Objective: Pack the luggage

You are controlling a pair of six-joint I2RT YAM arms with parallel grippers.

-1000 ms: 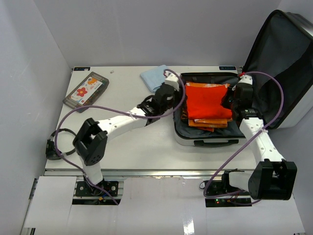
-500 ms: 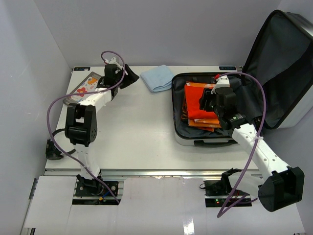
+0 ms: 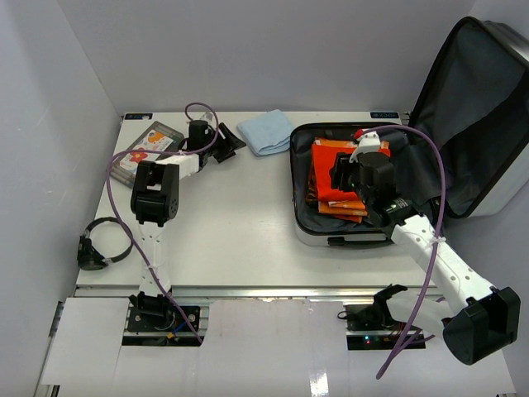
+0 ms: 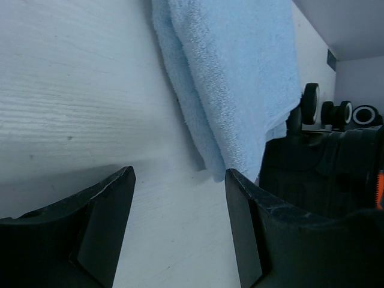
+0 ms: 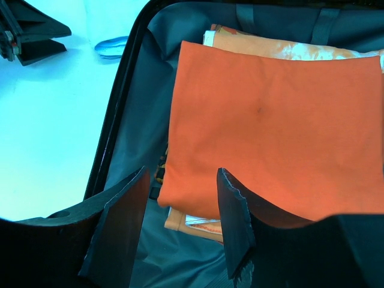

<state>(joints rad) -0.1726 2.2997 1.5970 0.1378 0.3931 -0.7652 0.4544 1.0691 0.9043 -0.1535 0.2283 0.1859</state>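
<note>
At the back left of the table [image 3: 231, 240] lies a flat grey case [image 3: 145, 150] with a red flower, outside the luggage and untouched. Just right of it the left gripper [image 3: 223, 139] sits low over the tabletop, jaws spread and empty, pointing at the blue towel [image 3: 266, 131]. The left wrist view shows the towel's folded edge just ahead of the jaws, not yet between them. The towel lies on the table close beside the luggage's left wall. The luggage [image 3: 347, 237] lies open on the right half of the table, its lid [image 3: 471, 99] standing up at the far right with the dark lining showing. Inside sits a folded stack of clothes [image 3: 324, 184], a plain orange piece on top of patterned ones, filling most of the left and middle of the shell. The right gripper [image 5: 180, 180] hovers just above that stack, jaws parted with nothing in them, and looks clear of the cloth in the wrist view. Judged from this, packing is partly done. The clothes are in, the towel looks to be the next item, the case may follow, and the lid is not yet shut or zipped.
</note>
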